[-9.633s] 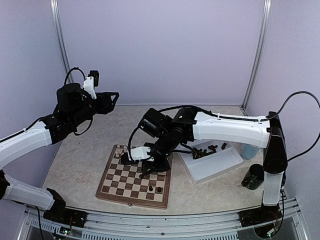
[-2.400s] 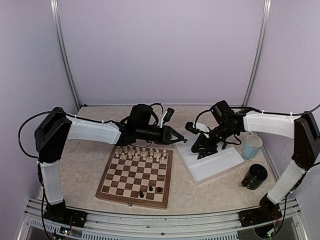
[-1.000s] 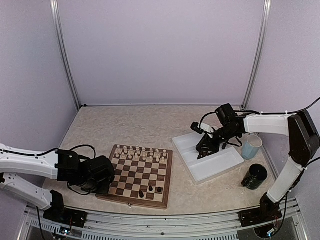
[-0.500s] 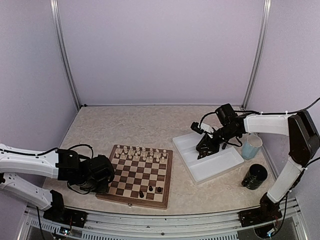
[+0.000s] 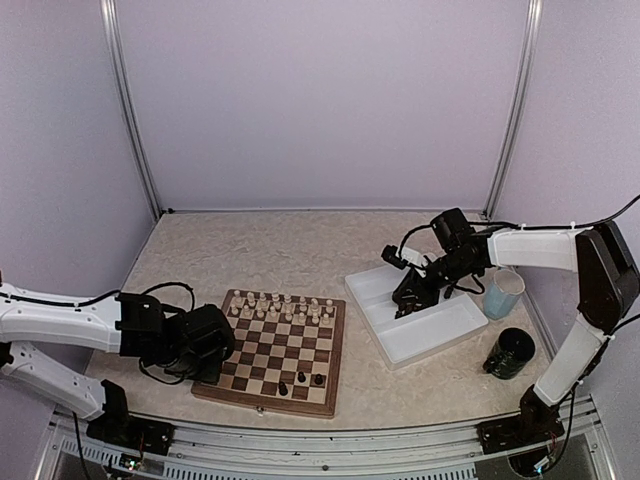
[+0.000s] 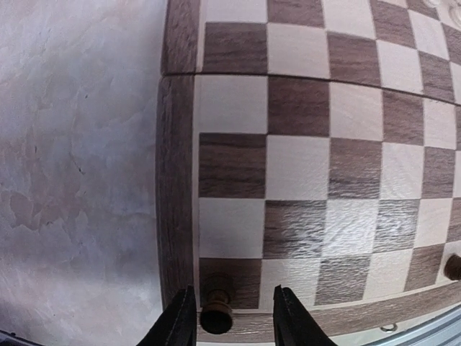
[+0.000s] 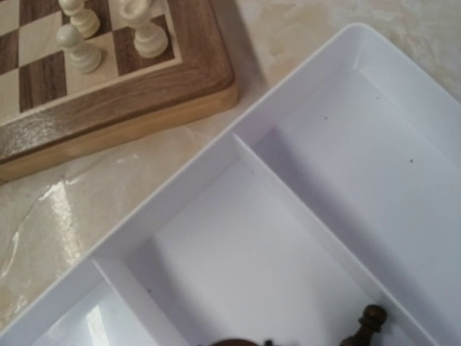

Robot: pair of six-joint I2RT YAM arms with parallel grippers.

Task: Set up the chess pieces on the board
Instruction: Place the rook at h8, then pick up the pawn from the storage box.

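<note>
**Left pincer (image 6: 232,292) open astride a dark piece (image 6: 216,315) at a corner of the board (image 6: 175,216)**

From the left wrist view: stands with fingers apart at the bottom edge of the frame. Flanks the piece, upright on the corner square, close to the finger at frame left and clear of the other. From above: sits at the lower left of the board, with cream pieces (image 5: 280,305) along the upper rows and three more dark pieces (image 5: 301,379) near the bottom edge. Right pincer (image 5: 405,300), right of centre, low over the white tray (image 7: 238,140): closed; cannot tell whether gripping anything. One dark figure (image 7: 369,322) at the bottom right of that wrist view, inside the tray.

Likely hazard: knocking the corner piece over by rising crookedly or drifting sideways, given so little room beside the nearer finger. Could then roll off the rim onto the worktop (image 6: 72,144).
</note>
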